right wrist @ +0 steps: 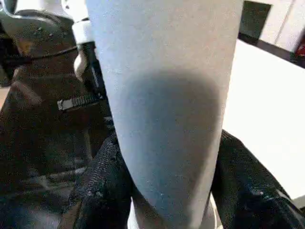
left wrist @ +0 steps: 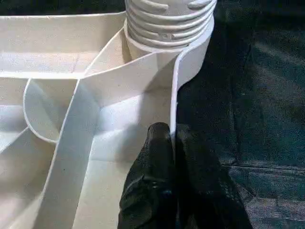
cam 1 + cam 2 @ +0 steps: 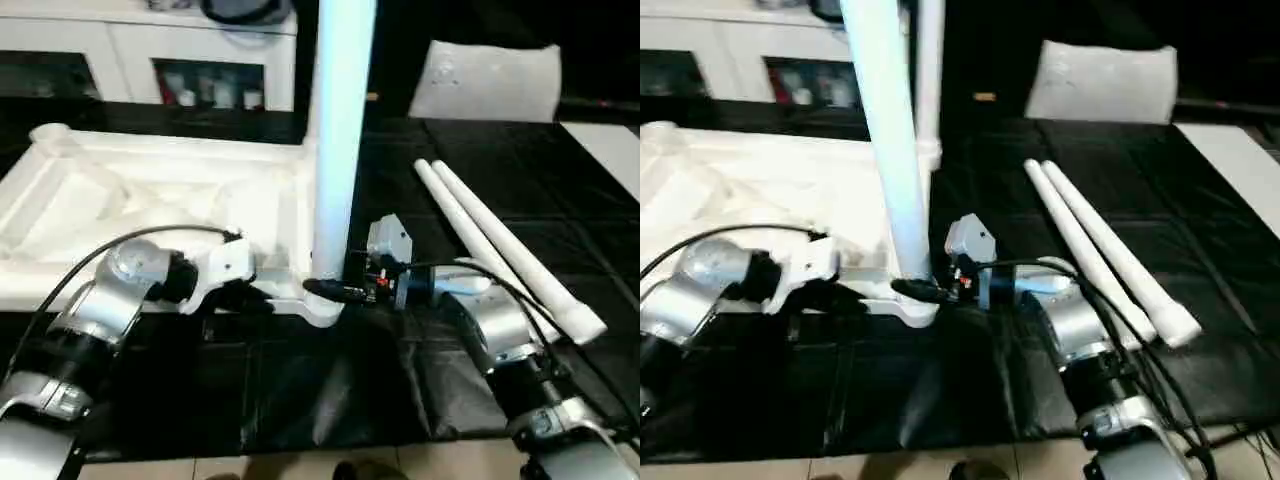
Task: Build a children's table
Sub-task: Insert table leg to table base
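The white tabletop [image 3: 130,200] lies upside down on the black mat, ribs facing up. One white leg [image 3: 338,130] stands upright in its near right corner socket [image 3: 322,305], and the threaded end [image 2: 169,19] shows in the left wrist view. My right gripper [image 3: 322,288] is shut on this leg just above the socket, one black finger [image 1: 102,176] on each side. Pinching the tabletop's near rim beside that corner, my left gripper [image 2: 172,131] is shut on the rim wall. A second leg [image 3: 930,80] stands upright at the far right corner. Two loose legs [image 3: 500,250] lie side by side on the mat to the right.
A white cabinet [image 3: 150,60] with dark compartments stands behind the tabletop. A white pillow-like slab [image 3: 487,80] rests at the back right, and a white board [image 3: 610,145] lies at the far right edge. Light floor [image 3: 300,468] borders the mat's near edge.
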Motion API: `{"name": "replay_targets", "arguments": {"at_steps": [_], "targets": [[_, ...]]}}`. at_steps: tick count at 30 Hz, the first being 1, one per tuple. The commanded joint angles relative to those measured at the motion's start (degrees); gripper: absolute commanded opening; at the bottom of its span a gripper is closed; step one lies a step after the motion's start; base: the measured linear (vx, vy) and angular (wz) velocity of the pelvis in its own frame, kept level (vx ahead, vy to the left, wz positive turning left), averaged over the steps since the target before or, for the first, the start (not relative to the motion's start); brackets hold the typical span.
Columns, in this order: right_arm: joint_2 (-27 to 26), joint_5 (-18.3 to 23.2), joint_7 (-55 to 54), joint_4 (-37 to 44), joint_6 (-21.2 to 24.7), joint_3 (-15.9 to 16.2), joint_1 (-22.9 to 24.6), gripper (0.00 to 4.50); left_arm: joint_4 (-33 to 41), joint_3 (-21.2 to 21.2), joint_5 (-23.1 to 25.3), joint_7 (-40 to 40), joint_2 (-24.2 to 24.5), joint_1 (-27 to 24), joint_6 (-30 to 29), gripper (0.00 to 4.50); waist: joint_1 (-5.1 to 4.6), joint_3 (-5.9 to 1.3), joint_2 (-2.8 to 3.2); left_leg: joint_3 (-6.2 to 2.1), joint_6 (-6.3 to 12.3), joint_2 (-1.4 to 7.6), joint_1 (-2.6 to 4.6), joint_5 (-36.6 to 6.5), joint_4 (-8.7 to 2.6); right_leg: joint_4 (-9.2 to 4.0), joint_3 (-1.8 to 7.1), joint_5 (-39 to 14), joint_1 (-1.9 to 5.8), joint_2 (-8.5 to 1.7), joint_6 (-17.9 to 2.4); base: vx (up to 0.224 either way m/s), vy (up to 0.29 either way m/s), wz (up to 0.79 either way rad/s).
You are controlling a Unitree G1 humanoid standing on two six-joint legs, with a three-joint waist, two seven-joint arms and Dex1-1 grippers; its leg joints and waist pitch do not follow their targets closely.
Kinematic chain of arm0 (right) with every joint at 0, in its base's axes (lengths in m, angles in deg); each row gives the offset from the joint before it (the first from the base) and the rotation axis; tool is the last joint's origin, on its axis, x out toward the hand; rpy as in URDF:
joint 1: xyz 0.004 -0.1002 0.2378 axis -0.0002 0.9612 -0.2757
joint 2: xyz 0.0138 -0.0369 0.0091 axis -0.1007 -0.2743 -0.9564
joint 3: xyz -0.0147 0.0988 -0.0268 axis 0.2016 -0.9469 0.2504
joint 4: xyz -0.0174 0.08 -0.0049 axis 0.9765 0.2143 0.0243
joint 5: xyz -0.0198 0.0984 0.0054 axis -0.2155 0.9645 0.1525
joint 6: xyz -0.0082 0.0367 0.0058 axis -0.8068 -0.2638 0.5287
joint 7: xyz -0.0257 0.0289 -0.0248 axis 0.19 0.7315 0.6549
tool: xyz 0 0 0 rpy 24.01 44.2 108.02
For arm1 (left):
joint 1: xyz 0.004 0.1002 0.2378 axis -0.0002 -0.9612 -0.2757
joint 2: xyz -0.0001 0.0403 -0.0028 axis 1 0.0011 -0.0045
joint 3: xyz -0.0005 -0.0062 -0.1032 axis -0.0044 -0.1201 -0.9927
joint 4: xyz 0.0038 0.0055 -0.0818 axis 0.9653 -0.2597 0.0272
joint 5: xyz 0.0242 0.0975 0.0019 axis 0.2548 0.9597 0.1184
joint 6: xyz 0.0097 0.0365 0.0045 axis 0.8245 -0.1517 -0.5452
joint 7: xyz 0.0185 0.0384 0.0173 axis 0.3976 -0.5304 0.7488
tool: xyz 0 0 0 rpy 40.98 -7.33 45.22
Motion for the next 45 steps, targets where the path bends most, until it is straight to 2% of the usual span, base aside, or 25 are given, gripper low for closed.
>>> {"name": "replay_targets", "arguments": {"at_steps": [1,2,3,7,12,15,18,20,21,26,29,33,38,45], "targets": [[0.55,-0.85,-2.57,-5.04,4.25,0.05,3.24,1.89,0.79,-3.11,-0.92,5.11,-0.11,-0.47,-1.32,0.00,-0.11,-1.67,1.10,-1.52,1.79,4.99,-1.04,-16.65,-6.42,-4.71,3.21,-30.72,1.56,-5.56,-9.76,0.000,0.000,0.00],[0.10,-0.31,-3.40,-4.91,4.30,-0.84,3.34,1.89,2.86,-3.58,-0.83,5.75,-0.20,-1.31,-3.17,0.00,-0.14,-1.71,1.40,-1.35,1.90,4.94,-1.05,-15.77,-6.36,-4.52,3.20,-28.01,1.58,-5.47,-10.79,0.000,0.000,0.00],[0.04,-0.22,-3.74,-4.97,4.29,-1.18,3.39,1.89,3.76,-3.73,-0.63,6.23,-0.28,-1.67,-3.97,0.00,-0.22,-1.70,1.26,-1.17,1.81,4.97,-1.17,-14.75,-6.31,-4.28,3.19,-25.53,1.67,-5.39,-11.77,0.000,0.000,0.00],[0.27,-0.26,-3.78,-5.27,4.23,-1.35,3.62,1.89,4.85,-3.74,-0.56,6.86,-0.59,-2.22,-4.79,0.00,-0.35,-1.90,1.38,-0.72,2.38,4.80,-1.32,-11.61,-6.10,-3.92,3.15,-20.35,2.10,-5.31,-13.52,0.000,0.000,0.00],[0.37,-0.68,-3.16,-5.42,4.42,-0.83,3.79,1.89,5.19,-3.03,-0.73,6.09,-0.88,-2.32,-4.77,0.00,-0.37,-2.15,1.26,-0.11,4.13,4.60,-1.12,-7.13,-5.69,-3.54,3.05,-14.47,2.33,-5.11,-15.40,0.000,0.000,0.00],[0.29,-0.39,-2.70,-5.58,4.87,-0.80,3.55,1.89,5.90,-2.61,-0.35,5.79,-0.69,-2.52,-5.24,0.00,-0.35,-1.97,1.25,-0.11,4.09,4.71,-1.06,-8.36,-5.82,-3.72,3.06,-16.64,2.29,-5.18,-15.33,0.000,0.000,0.00],[-0.73,1.66,-4.76,-6.38,7.10,-3.46,2.83,1.89,6.56,-2.36,-0.16,5.81,-0.46,-2.74,-5.76,0.00,-0.35,-1.87,1.39,-0.24,3.54,4.83,-0.96,-10.20,-5.96,-3.93,3.14,-19.71,2.14,-5.29,-14.63,0.000,0.000,0.00],[-0.99,2.17,-5.37,-6.55,7.59,-4.21,2.67,1.89,6.75,-2.35,-0.20,5.88,-0.44,-2.81,-5.94,0.00,-0.39,-1.85,1.37,-0.27,3.38,4.83,-1.03,-10.35,-5.99,-3.96,3.11,-19.90,2.11,-5.23,-14.47,0.000,0.000,0.00],[-1.25,3.84,-6.81,-7.27,8.87,-6.49,2.44,1.89,6.90,-2.44,-0.32,6.24,-0.51,-2.99,-6.24,0.00,-0.45,-1.87,1.50,-0.28,3.19,4.84,-0.99,-10.57,-6.01,-3.94,3.16,-19.87,2.08,-5.22,-14.43,0.000,0.000,0.00],[-0.80,4.46,-7.13,-6.80,9.71,-7.24,3.51,1.89,6.99,-2.49,-0.25,6.80,-0.80,-3.32,-6.58,0.00,-0.71,-2.02,1.42,-0.17,3.29,4.71,-1.07,-9.19,-5.87,-3.83,3.10,-17.76,2.22,-5.18,-14.77,0.000,0.000,0.00],[-0.77,4.80,-7.57,-6.46,10.46,-7.70,4.18,1.89,6.95,-2.57,-0.31,7.17,-1.10,-3.35,-6.91,0.00,-0.78,-2.03,1.33,-0.08,4.03,4.69,-1.13,-8.00,-5.78,-3.74,3.06,-16.35,2.30,-5.12,-15.40,0.000,0.000,0.00],[-1.18,5.22,-9.37,-7.06,12.11,-9.30,4.63,1.89,7.02,-2.32,-0.43,7.61,-1.36,-3.27,-7.30,0.00,-0.76,-2.01,1.33,-0.09,4.00,4.73,-1.07,-8.88,-5.82,-3.90,3.09,-18.04,2.25,-5.14,-15.15,0.000,0.000,0.00],[-1.99,8.38,-11.91,-7.52,14.55,-12.42,4.27,1.89,6.60,-2.16,-0.39,7.82,-1.43,-2.99,-7.46,0.00,-0.96,-2.04,1.45,-0.29,3.19,4.72,-1.13,-10.51,-5.91,-4.12,3.09,-20.72,2.20,-5.20,-14.31,0.000,0.000,0.00],[-4.23,12.84,-15.72,-6.52,18.73,-17.14,4.67,1.90,6.23,-2.09,-0.34,8.30,-1.70,-3.01,-7.63,0.00,-1.07,-2.35,1.28,-0.21,2.87,4.69,-1.04,-10.05,-5.85,-4.09,3.07,-19.77,2.20,-5.16,-14.26,0.000,0.000,0.00]]}}
